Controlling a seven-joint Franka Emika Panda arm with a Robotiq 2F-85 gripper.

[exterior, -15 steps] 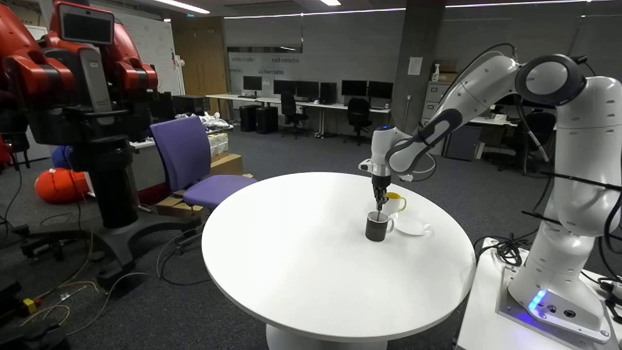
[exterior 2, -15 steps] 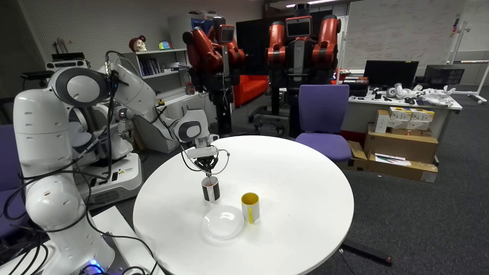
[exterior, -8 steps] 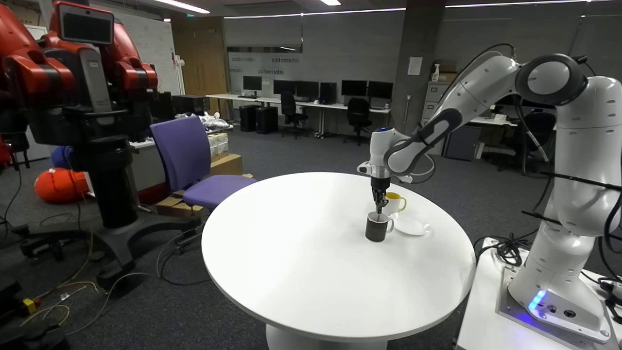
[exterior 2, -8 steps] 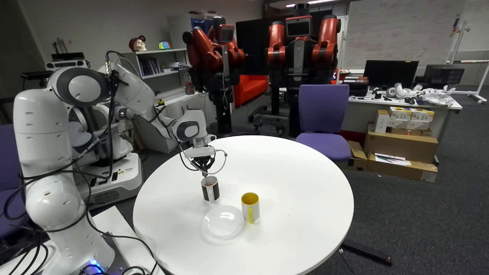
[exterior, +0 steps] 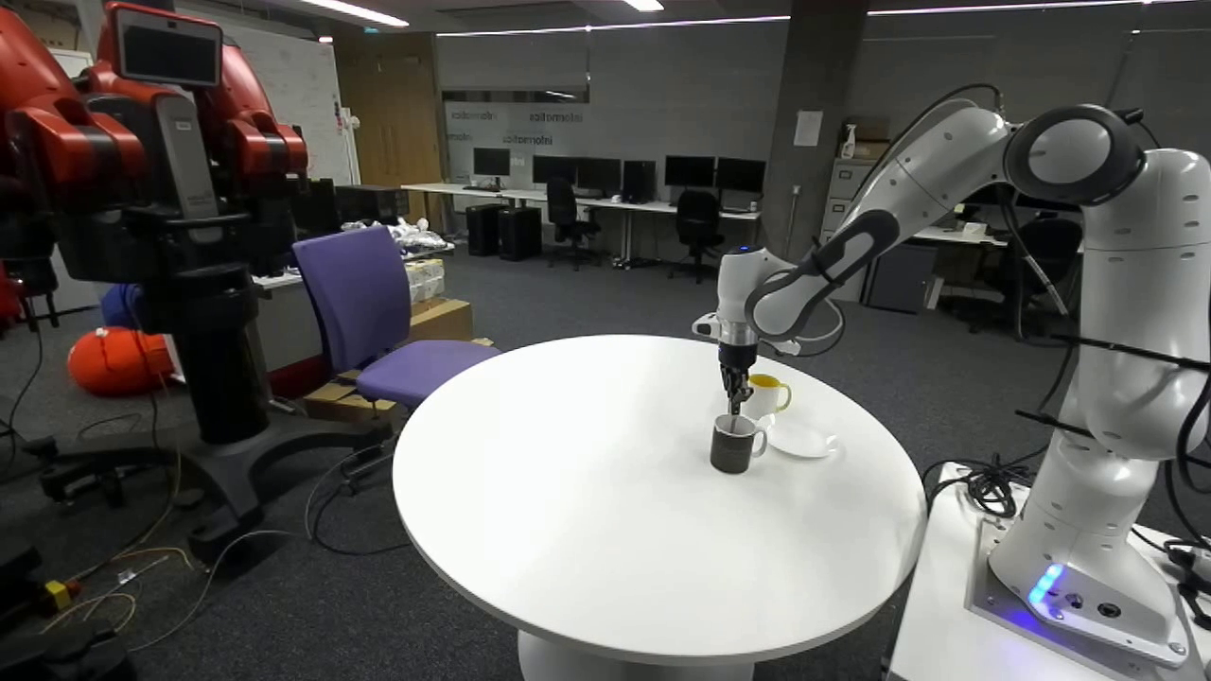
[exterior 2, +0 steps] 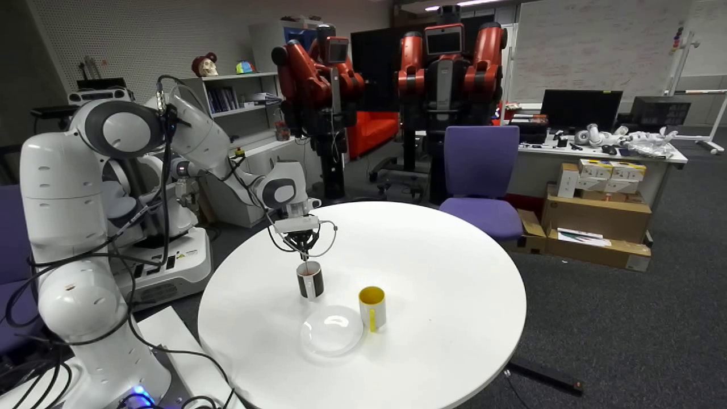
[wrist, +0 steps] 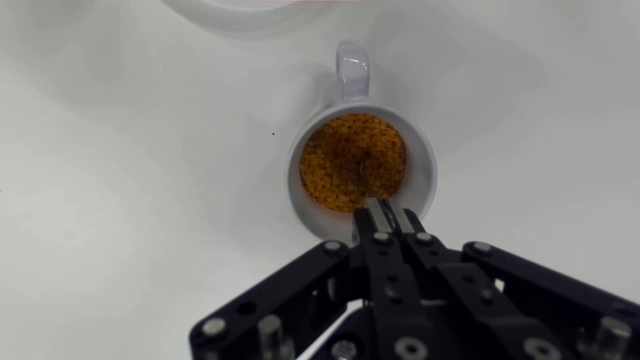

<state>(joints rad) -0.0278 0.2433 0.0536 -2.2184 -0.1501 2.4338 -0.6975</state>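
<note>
My gripper point(wrist: 387, 201) is shut on a thin metal handle, probably a spoon's point(exterior 2: 307, 268), that runs down into a dark-banded white mug point(exterior: 729, 452). The mug stands upright on the white round table, its fingertips-side rim just below the jaws. Orange grain-like contents point(wrist: 345, 145) fill its bottom in the wrist view, and the handle's lower end is hidden in them. The mug's white handle point(wrist: 354, 70) points toward the plate. Close by stands a white mug with yellow inside point(exterior 2: 372, 295), also seen partly behind the gripper point(exterior: 735, 407) in an exterior view.
A white plate point(exterior 2: 332, 332) lies beside both mugs. The round table point(exterior: 587, 492) bears all of these. A purple chair point(exterior 2: 481, 170) stands at its edge, with a red robot point(exterior: 170, 123) behind. Loose cables hang along my arm point(exterior 2: 213, 139).
My gripper has shifted slightly left in both exterior views, with the handle in its grip. The dark-banded mug has slid a little the same way. The yellow mug and plate are unmoved.
</note>
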